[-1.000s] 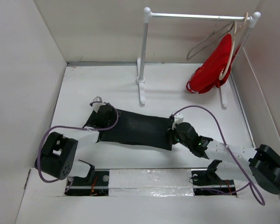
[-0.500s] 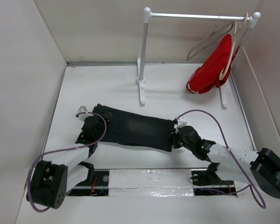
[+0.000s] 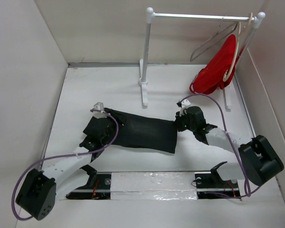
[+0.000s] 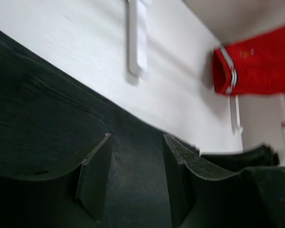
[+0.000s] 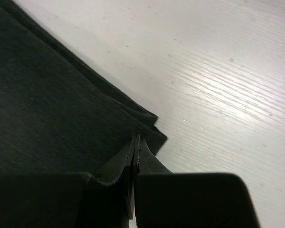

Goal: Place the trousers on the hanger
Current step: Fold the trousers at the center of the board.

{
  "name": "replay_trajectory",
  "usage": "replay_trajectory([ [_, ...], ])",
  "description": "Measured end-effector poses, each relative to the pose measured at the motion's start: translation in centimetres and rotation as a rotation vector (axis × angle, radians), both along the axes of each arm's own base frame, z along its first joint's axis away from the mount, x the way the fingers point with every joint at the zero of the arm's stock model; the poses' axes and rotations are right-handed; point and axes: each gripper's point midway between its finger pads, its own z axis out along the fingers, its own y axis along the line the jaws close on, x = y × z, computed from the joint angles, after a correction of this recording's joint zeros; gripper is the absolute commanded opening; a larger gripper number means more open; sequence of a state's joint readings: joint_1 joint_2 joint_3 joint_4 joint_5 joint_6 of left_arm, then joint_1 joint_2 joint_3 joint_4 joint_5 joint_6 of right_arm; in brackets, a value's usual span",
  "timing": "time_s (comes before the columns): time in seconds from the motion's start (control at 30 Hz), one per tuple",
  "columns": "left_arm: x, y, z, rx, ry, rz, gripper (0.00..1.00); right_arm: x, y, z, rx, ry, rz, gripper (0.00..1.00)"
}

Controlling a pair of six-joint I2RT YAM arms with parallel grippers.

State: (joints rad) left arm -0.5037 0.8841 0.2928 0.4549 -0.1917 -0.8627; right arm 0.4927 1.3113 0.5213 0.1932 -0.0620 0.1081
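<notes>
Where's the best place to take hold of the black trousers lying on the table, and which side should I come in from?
I'd pinch the far right corner of the trousers. They lie folded flat on the table, so the middle gives little to bite; at that corner the layered edges show. Come in low from the right, jaws above and below the edge.

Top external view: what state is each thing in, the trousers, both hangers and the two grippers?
Black soft-fabric trousers: lying folded on the table, on no hanger.
Thin pale grey hanger: hooked on the rail, bare.
Thicker beige hanger: on the rail, carrying red cloth.
Left gripper: jaws open over the trousers.
Right gripper: jaws shut at the trousers' corner.
</notes>
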Motion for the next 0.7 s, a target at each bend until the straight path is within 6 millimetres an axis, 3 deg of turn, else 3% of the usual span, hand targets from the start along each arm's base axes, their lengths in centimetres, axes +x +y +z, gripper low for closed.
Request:
replay_trajectory([
  [0.1, -1.4, -4.2, -1.1, 0.051, 0.023, -0.142, 0.43, -0.1, 0.7, -0.8, 0.010, 0.020, 0.030, 0.00],
  [0.23, -5.2, -10.2, -3.5, 0.147, 0.062, -0.371, 0.42, -0.3, 1.1, -2.9, 0.019, 0.068, 0.041, 0.00],
  [0.37, -7.7, -14.7, -5.0, 0.194, 0.072, -0.532, 0.42, 1.3, 1.4, -3.2, 0.055, 0.066, 0.030, 0.00],
  [0.53, -9.4, -17.9, -6.8, 0.236, 0.085, -0.624, 0.42, 4.4, 2.4, -2.9, 0.079, 0.057, 0.025, 0.00],
  [0.7, -9.2, -19.6, -7.7, 0.248, 0.087, -0.643, 0.42, 6.8, 3.1, -2.6, 0.075, 0.049, 0.025, 0.00],
])
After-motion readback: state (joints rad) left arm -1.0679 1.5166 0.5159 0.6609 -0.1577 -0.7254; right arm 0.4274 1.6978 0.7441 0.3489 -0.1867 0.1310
